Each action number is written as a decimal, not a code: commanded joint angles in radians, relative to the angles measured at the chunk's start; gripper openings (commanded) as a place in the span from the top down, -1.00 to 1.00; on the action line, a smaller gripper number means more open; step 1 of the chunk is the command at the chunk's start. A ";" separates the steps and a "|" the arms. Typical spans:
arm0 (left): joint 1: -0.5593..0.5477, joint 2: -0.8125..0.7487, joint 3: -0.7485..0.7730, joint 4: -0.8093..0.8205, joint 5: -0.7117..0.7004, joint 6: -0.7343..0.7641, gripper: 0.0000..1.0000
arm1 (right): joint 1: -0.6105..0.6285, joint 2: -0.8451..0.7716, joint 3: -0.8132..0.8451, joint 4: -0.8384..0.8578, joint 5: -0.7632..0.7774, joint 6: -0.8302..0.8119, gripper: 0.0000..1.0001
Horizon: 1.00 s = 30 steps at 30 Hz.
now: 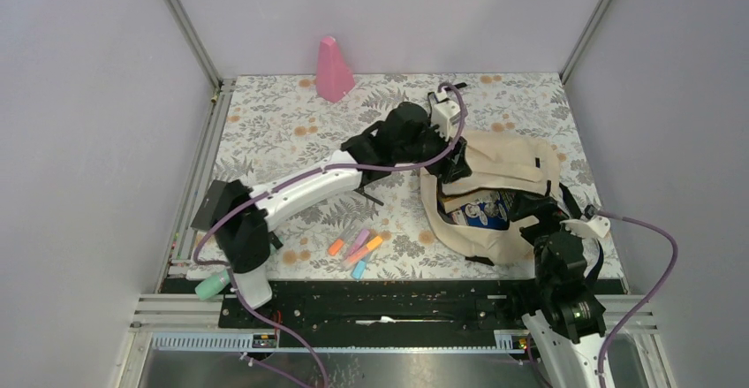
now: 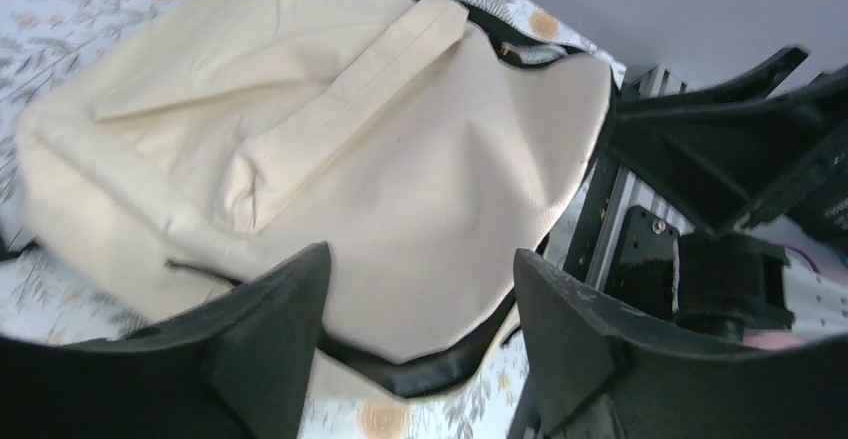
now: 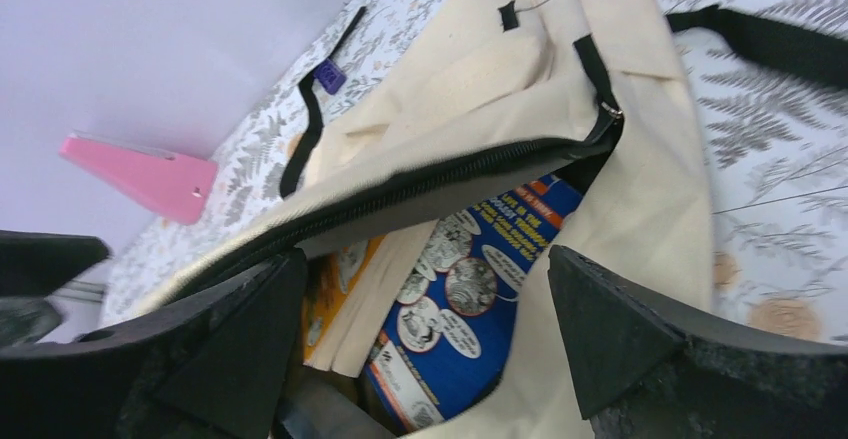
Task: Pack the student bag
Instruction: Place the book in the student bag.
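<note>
The white left arm [image 1: 300, 189] stretches from the near left across to the big cream cloth student bag [image 1: 508, 160], which lies on the right side of the table. The left gripper [image 2: 421, 251] hangs over the bag with its 2 fingers apart, holding nothing. The right arm [image 1: 565, 273] is bent up short. The right gripper [image 3: 426, 253] is spread wide at the bag's open mouth, where its camera shows a blue picture book [image 3: 470, 309] inside. Only the top view shows the bright pens [image 1: 358, 248] on the leafy table cover [image 1: 283, 127]. Grey walls stand around.
</note>
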State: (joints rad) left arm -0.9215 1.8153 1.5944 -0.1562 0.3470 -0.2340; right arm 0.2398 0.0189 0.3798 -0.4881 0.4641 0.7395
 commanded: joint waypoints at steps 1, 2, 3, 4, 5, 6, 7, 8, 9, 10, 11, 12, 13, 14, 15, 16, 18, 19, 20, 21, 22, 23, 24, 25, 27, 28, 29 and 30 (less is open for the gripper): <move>0.008 -0.193 -0.089 -0.037 -0.142 0.052 -0.53 | 0.004 -0.025 0.095 -0.128 0.045 -0.184 -0.99; 0.012 -0.228 -0.126 -0.048 -0.173 0.056 -0.61 | 0.004 -0.034 0.110 -0.133 0.034 -0.220 -1.00; 0.016 -0.268 -0.171 -0.051 -0.207 0.050 -0.71 | 0.004 -0.029 0.126 -0.136 0.005 -0.254 -0.99; 0.025 -0.312 -0.217 -0.050 -0.236 0.036 -0.78 | 0.004 -0.023 0.141 -0.135 -0.032 -0.280 -1.00; 0.036 -0.353 -0.267 -0.046 -0.270 0.019 -0.83 | 0.004 0.002 0.154 -0.131 -0.070 -0.285 -1.00; 0.053 -0.397 -0.316 -0.045 -0.287 0.000 -0.85 | 0.004 0.040 0.169 -0.119 -0.128 -0.293 -1.00; 0.074 -0.438 -0.357 -0.049 -0.299 -0.021 -0.86 | 0.005 0.063 0.180 -0.113 -0.179 -0.294 -1.00; 0.095 -0.480 -0.399 -0.053 -0.308 -0.043 -0.87 | 0.003 0.118 0.205 -0.113 -0.217 -0.282 -1.00; 0.120 -0.523 -0.437 -0.060 -0.318 -0.057 -0.88 | 0.004 0.157 0.226 -0.108 -0.255 -0.279 -1.00; 0.141 -0.561 -0.470 -0.068 -0.332 -0.066 -0.89 | 0.004 0.201 0.246 -0.102 -0.285 -0.285 -1.00; 0.164 -0.603 -0.500 -0.079 -0.342 -0.070 -0.90 | 0.005 0.240 0.268 -0.090 -0.310 -0.295 -1.00; 0.187 -0.641 -0.527 -0.098 -0.374 -0.073 -0.92 | 0.004 0.272 0.286 -0.078 -0.328 -0.305 -1.00; 0.211 -0.675 -0.551 -0.119 -0.391 -0.082 -0.94 | 0.004 0.302 0.308 -0.063 -0.339 -0.315 -1.00; 0.245 -0.720 -0.579 -0.148 -0.397 -0.092 -0.96 | 0.004 0.326 0.328 -0.040 -0.362 -0.328 -0.99; 0.282 -0.753 -0.600 -0.170 -0.397 -0.099 -0.97 | 0.004 0.349 0.343 -0.018 -0.393 -0.343 -1.00; 0.318 -0.783 -0.622 -0.192 -0.400 -0.103 -0.97 | 0.005 0.366 0.353 0.011 -0.438 -0.352 -1.00; 0.413 -0.839 -0.664 -0.237 -0.419 -0.116 -0.97 | 0.004 0.396 0.353 0.079 -0.559 -0.346 -1.00; 0.460 -0.864 -0.685 -0.262 -0.417 -0.125 -0.97 | 0.005 0.408 0.346 0.112 -0.593 -0.333 -0.99; 0.516 -0.885 -0.706 -0.284 -0.402 -0.133 -0.97 | 0.004 0.423 0.340 0.135 -0.635 -0.309 -1.00; 0.571 -0.904 -0.728 -0.303 -0.383 -0.144 -0.97 | 0.005 0.437 0.336 0.156 -0.656 -0.284 -1.00; 0.629 -0.920 -0.745 -0.322 -0.368 -0.159 -0.97 | 0.004 0.452 0.331 0.175 -0.682 -0.271 -1.00; 0.680 -0.934 -0.766 -0.338 -0.355 -0.167 -0.97 | 0.004 0.465 0.325 0.188 -0.697 -0.263 -0.99; 0.736 -0.946 -0.784 -0.354 -0.356 -0.184 -0.97 | 0.005 0.475 0.321 0.197 -0.706 -0.257 -1.00; 0.793 -0.952 -0.802 -0.367 -0.353 -0.200 -0.97 | 0.004 0.487 0.319 0.199 -0.706 -0.248 -0.99; 0.901 -0.958 -0.844 -0.370 -0.308 -0.225 -0.97 | 0.004 0.497 0.321 0.198 -0.712 -0.243 -1.00; 0.955 -0.959 -0.863 -0.367 -0.296 -0.239 -0.97 | 0.005 0.499 0.322 0.198 -0.718 -0.243 -1.00; 1.016 -0.958 -0.884 -0.360 -0.276 -0.249 -0.97 | 0.004 0.500 0.321 0.197 -0.722 -0.242 -0.99; 1.073 -0.952 -0.903 -0.349 -0.260 -0.255 -0.97 | 0.004 0.503 0.322 0.197 -0.722 -0.243 -1.00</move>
State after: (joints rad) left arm -0.0059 0.8680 0.7460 -0.5014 0.0181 -0.4255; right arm 0.2398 0.5167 0.6910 -0.3508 -0.1928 0.4801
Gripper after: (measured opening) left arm 0.985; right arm 0.995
